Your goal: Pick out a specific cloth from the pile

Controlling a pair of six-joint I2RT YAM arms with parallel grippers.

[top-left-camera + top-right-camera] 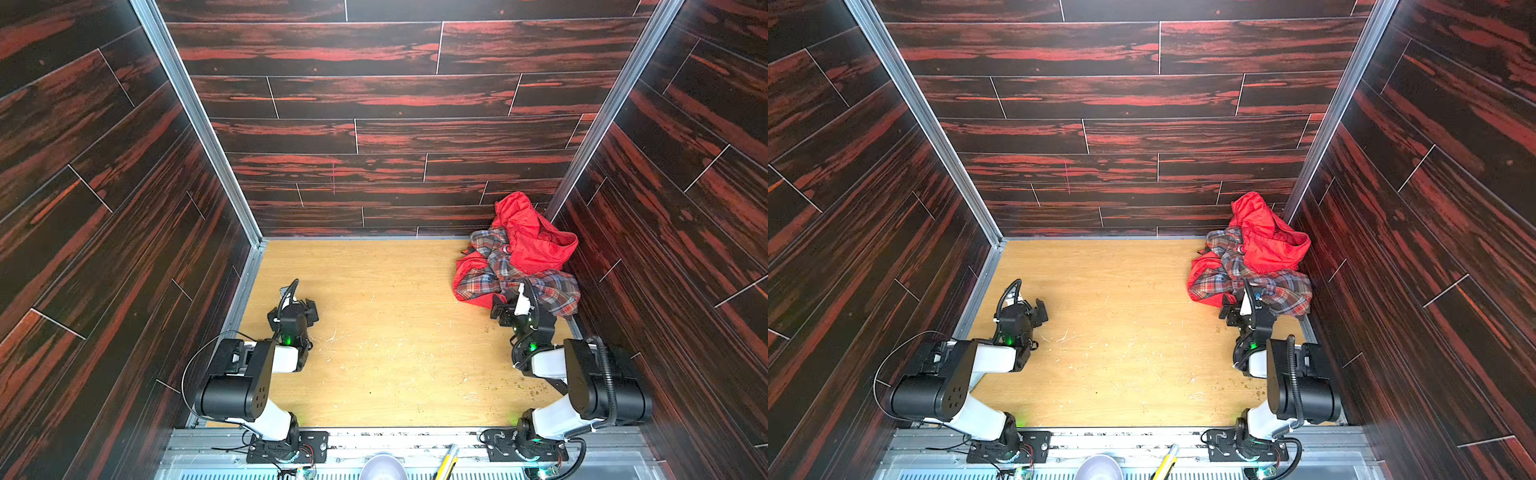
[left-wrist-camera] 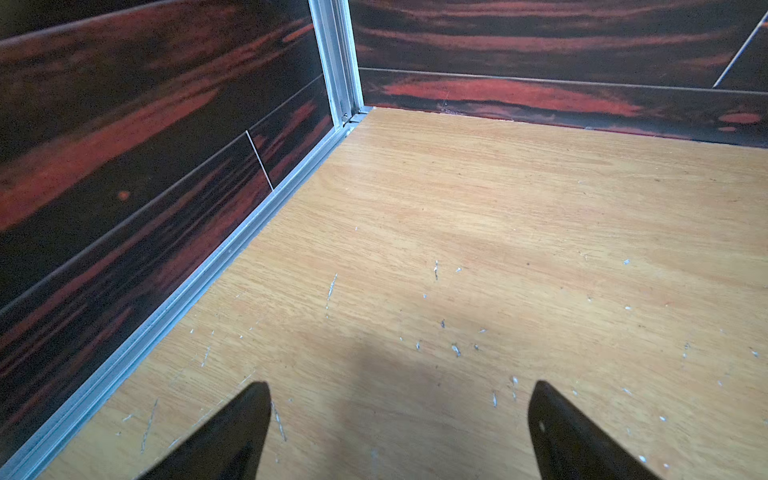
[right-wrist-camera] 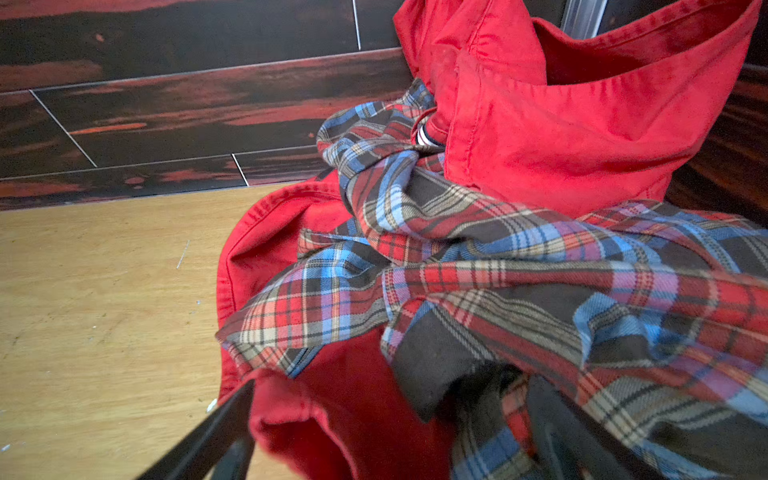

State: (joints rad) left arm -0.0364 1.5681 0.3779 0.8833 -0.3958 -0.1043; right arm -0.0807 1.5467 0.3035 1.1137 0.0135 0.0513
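left gripper (image 2: 399, 419) spread wide and empty over the table (image 1: 395, 353), right gripper (image 3: 395, 428) spread wide at the near edge of the pile (image 1: 515, 257), red garment (image 3: 561, 145) and plaid shirt (image 3: 498, 270) lying loose between its jaws, pile in the far right corner

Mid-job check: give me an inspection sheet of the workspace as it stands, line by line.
Surface: light wooden table, scratched, with pale flecks.
Job's things: pile in the far right corner, red garment tangled with plaid shirt; no red-and-black buffalo-check cloth seen.
Clutter: brown crumbs by the right arm; yellow tool and pale rounded object on the front rail.
Grippers: left gripper open over bare table; right gripper open, fingers at the pile's near edge, fabric between them.
Cables: corrugated hose on the right arm, thin cable looping by the left arm; neither touches the pile.
Surroundings: dark red-streaked walls on three sides, metal corner posts.
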